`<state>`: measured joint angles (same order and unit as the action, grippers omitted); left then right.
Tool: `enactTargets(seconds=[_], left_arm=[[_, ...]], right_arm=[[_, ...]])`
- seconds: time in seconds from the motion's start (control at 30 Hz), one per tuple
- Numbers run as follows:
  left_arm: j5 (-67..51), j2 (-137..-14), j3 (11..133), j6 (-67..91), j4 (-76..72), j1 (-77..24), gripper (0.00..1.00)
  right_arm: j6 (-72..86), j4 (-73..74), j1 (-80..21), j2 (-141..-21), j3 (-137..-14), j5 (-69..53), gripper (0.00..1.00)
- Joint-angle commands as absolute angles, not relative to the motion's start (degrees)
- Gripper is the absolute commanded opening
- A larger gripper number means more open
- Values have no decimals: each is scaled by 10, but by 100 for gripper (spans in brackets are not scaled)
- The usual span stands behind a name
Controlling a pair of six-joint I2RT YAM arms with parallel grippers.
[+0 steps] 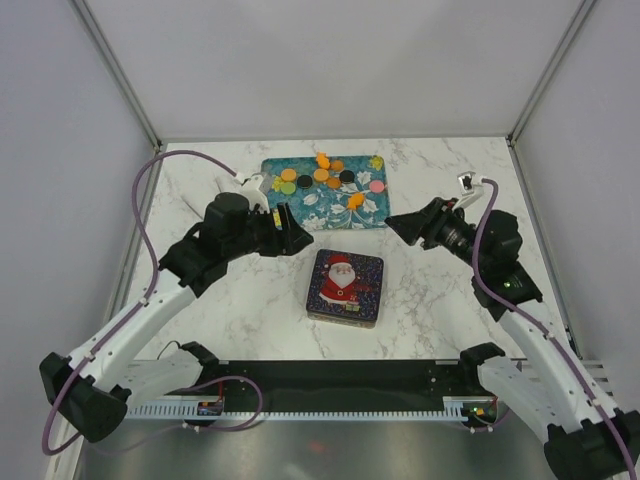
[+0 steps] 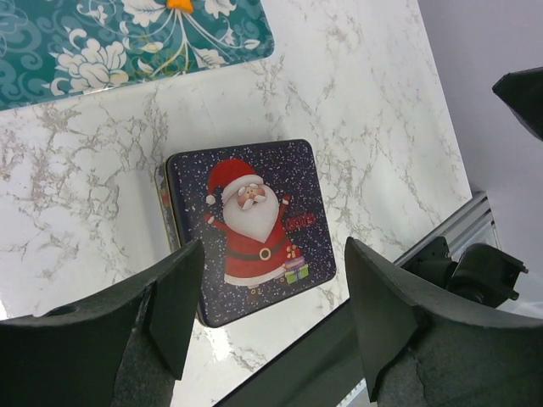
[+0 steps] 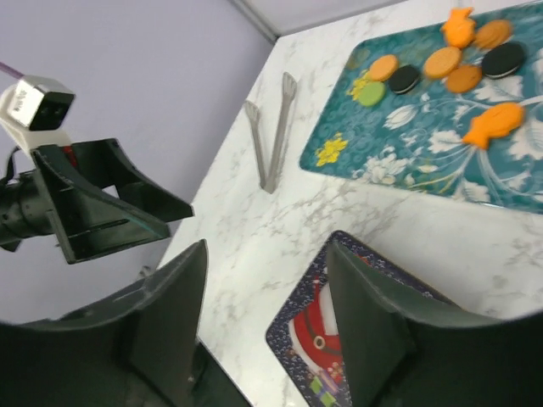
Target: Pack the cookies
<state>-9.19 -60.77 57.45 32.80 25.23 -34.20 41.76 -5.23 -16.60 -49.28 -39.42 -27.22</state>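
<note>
The left gripper (image 1: 293, 232) and right gripper (image 1: 398, 222) hovered at left and right, just beyond the closed tin (image 1: 345, 287), tips pointing inward. Both had their fingers spread and held nothing. The cookies (image 1: 322, 176) lay on the far tray (image 1: 300, 205).

Under the left gripper (image 2: 271, 254), the Santa tin (image 2: 246, 229) is shining like smooth painted metal. The marble-look table (image 2: 382, 127) is gleaming. Past the right gripper (image 3: 265, 250), the tongs (image 3: 273, 136) are looking like dull metal.

White marble-veined bench (image 1: 420, 310); plain pale grey walls (image 1: 330, 60) on three sides; aluminium posts (image 1: 117, 70) at the corners; soft, even light.
</note>
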Motion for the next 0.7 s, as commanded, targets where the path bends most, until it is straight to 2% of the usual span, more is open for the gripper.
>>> enactTargets(seconds=[0.0, 0.07, 0.1, 0.17, 0.4, 0.67], left_arm=[[-98, -564, 559, 287, 277, -344, 75], [-96, -547, 548, 278, 281, -344, 75], [-88, -527, 541, 276, 287, -344, 75], [-85, -509, 534, 266, 294, -344, 75], [-71, -446, 517, 249, 325, -344, 76], [-83, -428, 502, 248, 327, -344, 76]], right_arm=[[345, 139, -164, -447, -429, -196, 69], [328, 168, -164, -424, -446, -164, 73], [323, 192, -164, -417, -451, -150, 87], [314, 205, -164, -392, -461, -121, 98], [282, 278, -164, -367, -491, -27, 98], [266, 297, -163, -377, -497, 9, 98]])
